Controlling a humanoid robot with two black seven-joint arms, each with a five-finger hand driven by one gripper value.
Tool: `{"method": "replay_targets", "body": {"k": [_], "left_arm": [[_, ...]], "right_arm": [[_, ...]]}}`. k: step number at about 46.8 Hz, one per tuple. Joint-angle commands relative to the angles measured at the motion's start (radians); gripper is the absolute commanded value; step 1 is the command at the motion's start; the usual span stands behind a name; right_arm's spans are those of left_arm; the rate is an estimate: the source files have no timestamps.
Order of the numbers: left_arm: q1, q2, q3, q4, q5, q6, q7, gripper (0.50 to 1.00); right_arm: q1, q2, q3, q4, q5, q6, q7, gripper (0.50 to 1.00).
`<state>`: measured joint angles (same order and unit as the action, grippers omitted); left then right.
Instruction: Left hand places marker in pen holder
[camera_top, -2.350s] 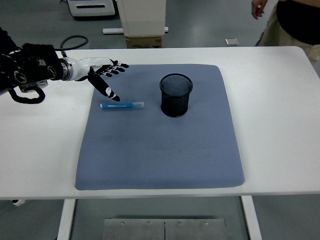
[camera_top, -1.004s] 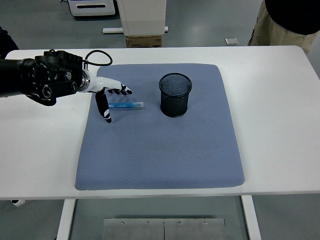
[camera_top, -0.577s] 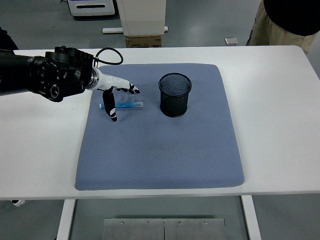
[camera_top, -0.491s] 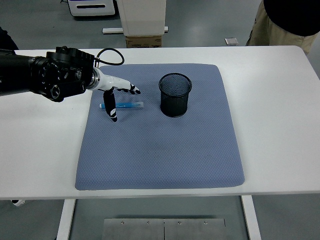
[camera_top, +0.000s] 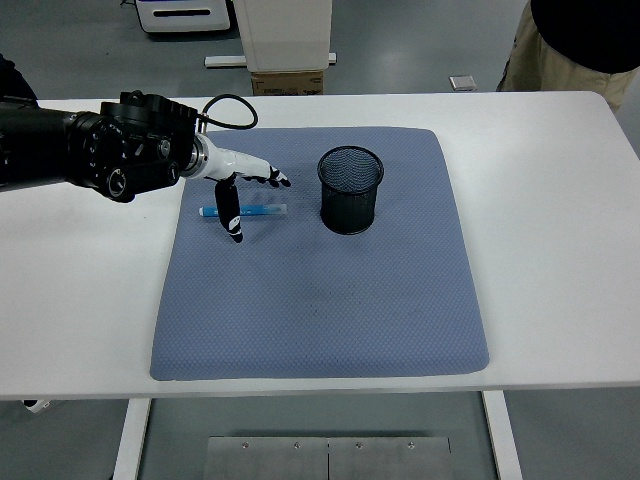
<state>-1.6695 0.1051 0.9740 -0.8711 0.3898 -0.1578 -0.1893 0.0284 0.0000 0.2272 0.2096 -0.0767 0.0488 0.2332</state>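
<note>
Blue marker (camera_top: 245, 211) was seen flat on the mat (camera_top: 320, 300), left of the holder (camera_top: 351, 189), under the spread, empty left hand (camera_top: 240, 195); fingers should be closed squarely across its barrel.

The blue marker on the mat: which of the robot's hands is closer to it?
The left. The left hand is right over the blue marker, fingers spread above it and thumb down in front of it, not gripping yet. The right hand is nowhere in view.

Bulky black left arm (camera_top: 90, 155), looped black cable (camera_top: 228, 103), white black-tipped left hand (camera_top: 240, 190)
</note>
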Motion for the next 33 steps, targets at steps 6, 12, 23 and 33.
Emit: {"method": "replay_targets", "body": {"k": [6,12,23,33], "left_arm": [[-0.003,0.001,0.005,0.0,0.052,-0.008,0.001,1.0],[-0.007,0.001,0.006,0.0,0.07,-0.009,0.001,1.0],[-0.009,-0.001,0.006,0.0,0.072,-0.013,0.002,1.0],[-0.006,-0.018,0.006,0.0,0.072,-0.013,0.002,1.0]], "right_arm": [[0.001,0.0,0.0,0.001,0.0,0.0,0.0,1.0],[0.001,0.0,0.0,0.001,0.0,0.0,0.0,1.0],[0.001,0.0,0.0,0.001,0.0,0.0,0.0,1.0],[0.001,0.0,0.0,0.001,0.0,0.0,0.0,1.0]]}}
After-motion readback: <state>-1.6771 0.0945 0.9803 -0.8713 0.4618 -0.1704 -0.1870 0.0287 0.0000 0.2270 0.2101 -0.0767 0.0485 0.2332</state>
